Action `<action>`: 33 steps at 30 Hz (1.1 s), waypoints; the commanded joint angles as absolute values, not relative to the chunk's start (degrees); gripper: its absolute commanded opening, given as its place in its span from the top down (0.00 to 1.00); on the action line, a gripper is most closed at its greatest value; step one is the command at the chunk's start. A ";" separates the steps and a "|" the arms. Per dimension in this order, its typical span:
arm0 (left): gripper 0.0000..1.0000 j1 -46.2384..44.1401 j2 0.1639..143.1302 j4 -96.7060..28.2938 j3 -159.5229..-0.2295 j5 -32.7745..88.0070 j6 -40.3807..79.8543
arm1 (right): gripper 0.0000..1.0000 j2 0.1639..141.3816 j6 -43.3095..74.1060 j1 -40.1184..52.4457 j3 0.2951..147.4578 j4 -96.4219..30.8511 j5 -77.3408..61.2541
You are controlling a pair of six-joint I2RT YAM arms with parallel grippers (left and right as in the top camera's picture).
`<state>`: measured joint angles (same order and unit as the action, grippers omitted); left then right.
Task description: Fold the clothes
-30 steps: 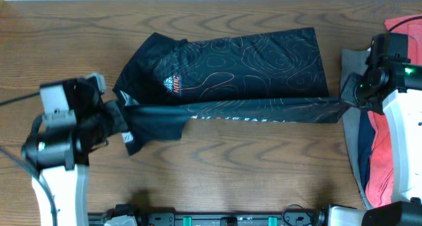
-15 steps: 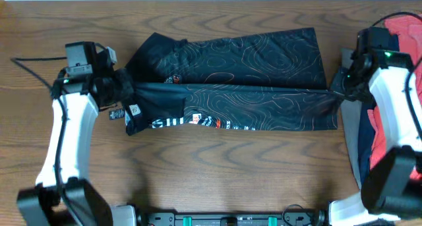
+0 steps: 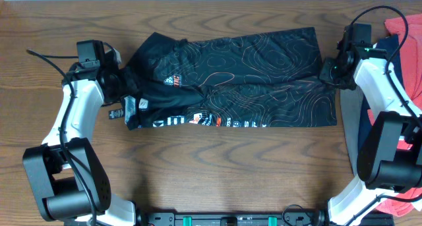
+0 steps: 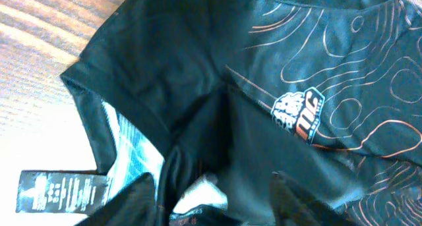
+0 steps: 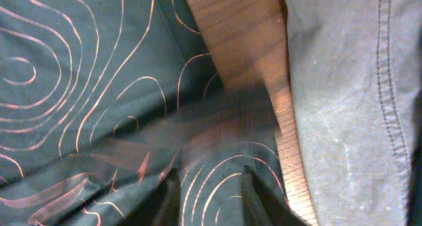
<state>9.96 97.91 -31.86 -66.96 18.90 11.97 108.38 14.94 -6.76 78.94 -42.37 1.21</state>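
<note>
Black jersey (image 3: 250, 74) lies mid-worktop (image 3: 231, 167), its near edge folded lengthwise, crosswise folds remaining; left fingers (image 3: 120, 86) are open above its sleeve end, right fingers (image 3: 331, 73) at hem, grip unclear.

Bare table (image 3: 217, 167) lies open below the jersey (image 3: 250, 74); a garment pile (image 3: 349, 130) crowds the right edge.

The jersey (image 3: 250, 68) lies on the table (image 3: 217, 160) between left pincer (image 3: 124, 87) and right pincer (image 3: 328, 71) (garment pile (image 3: 351, 120) farther right).
</note>
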 commanded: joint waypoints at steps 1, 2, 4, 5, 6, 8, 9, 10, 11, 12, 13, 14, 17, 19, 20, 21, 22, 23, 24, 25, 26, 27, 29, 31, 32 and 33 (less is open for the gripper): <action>0.38 10.37 96.68 -35.11 -68.05 17.93 11.64 | 0.67 108.66 14.52 -6.87 78.96 -43.62 3.27; 0.38 10.39 96.29 -37.54 -68.05 17.93 11.64 | 0.68 108.66 14.52 -6.94 78.96 -44.69 3.22; 0.38 10.37 96.01 -42.72 -68.05 17.91 11.66 | 0.72 108.66 14.52 -6.94 78.96 -47.46 3.20; 0.38 10.35 96.09 -45.71 -67.99 17.85 11.66 | 0.75 108.66 14.52 -6.94 78.96 -49.19 2.98; 0.38 10.31 96.23 -47.81 -67.72 17.32 11.68 | 0.77 108.66 14.50 -6.87 78.96 -50.92 2.52; 0.39 10.33 96.25 -49.93 -66.35 16.32 11.68 | 0.79 108.68 14.50 -6.63 78.85 -54.57 2.31; 0.38 10.33 96.25 -49.89 -65.30 15.40 11.68 | 0.79 108.73 14.46 -6.39 78.50 -55.70 2.31; 0.38 10.33 96.25 -49.45 -64.36 14.63 11.70 | 0.79 108.73 14.46 -6.24 78.00 -56.18 2.31; 0.38 10.33 96.25 -48.53 -63.11 13.63 11.70 | 0.80 108.73 14.06 -5.96 77.19 -56.34 2.26; 0.39 10.33 96.25 -47.64 -62.08 13.21 11.70 | 0.81 108.73 13.67 -5.72 76.42 -56.31 2.31; 0.39 10.33 96.25 -46.83 -61.17 13.23 11.70 | 0.81 108.73 13.34 -5.52 75.59 -56.23 2.31; 0.38 10.33 96.25 -45.82 -60.18 13.23 11.70 | 0.81 108.73 13.21 -5.32 74.72 -56.14 2.35; 0.39 10.31 96.25 -42.54 -57.95 13.23 11.68 | 0.79 108.73 13.26 -5.23 71.33 -54.78 2.92; 0.39 10.31 96.25 -40.49 -56.95 13.23 11.68 | 0.79 108.73 14.79 -5.30 69.56 -53.91 4.12; 0.39 10.31 96.25 -39.33 -56.27 13.23 11.68 | 0.79 108.73 16.12 -5.34 68.64 -53.52 5.26; 0.40 10.33 96.25 -38.44 -55.66 13.23 11.68 | 0.79 108.73 16.84 -5.32 67.88 -53.17 6.02; 0.42 10.33 96.25 -37.56 -54.98 13.23 11.68 | 0.79 108.73 16.95 -5.32 67.02 -52.62 6.17; 0.46 10.33 96.25 -36.71 -54.35 13.23 11.68 | 0.79 108.73 16.93 -5.32 66.17 -52.05 6.15; 0.56 10.33 96.25 -35.99 -53.87 13.21 11.68 | 0.80 108.73 16.95 -5.32 65.49 -51.66 6.15; 0.65 10.33 96.25 -35.22 -53.36 13.21 11.68 | 0.80 108.73 16.93 -5.34 64.75 -51.22 6.20; 0.71 10.33 96.25 -34.79 -53.06 13.19 11.68 | 0.81 108.73 16.91 -5.32 64.14 -50.72 6.22; 0.77 10.33 96.25 -34.52 -52.75 13.19 11.68 | 0.82 108.73 16.93 -5.32 63.44 -50.06 6.20; 0.87 10.33 96.25 -34.65 -52.45 13.17 11.68 | 0.82 108.73 16.93 -5.32 62.06 -49.10 6.22; 0.94 10.33 96.25 -35.07 -51.94 13.17 11.68 | 0.87 108.73 16.95 -5.34 60.80 -48.82 6.28; 0.94 10.33 96.25 -35.46 -51.79 13.17 11.68 | 0.90 108.73 17.17 -5.34 60.51 -48.88 6.50; 0.94 10.33 96.25 -36.18 -51.72 13.04 11.70 | 0.93 108.73 18.15 -5.34 60.20 -49.25 7.53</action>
<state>10.04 96.97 -35.11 -52.45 13.52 11.88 107.07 16.29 -5.45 63.22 -48.86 4.69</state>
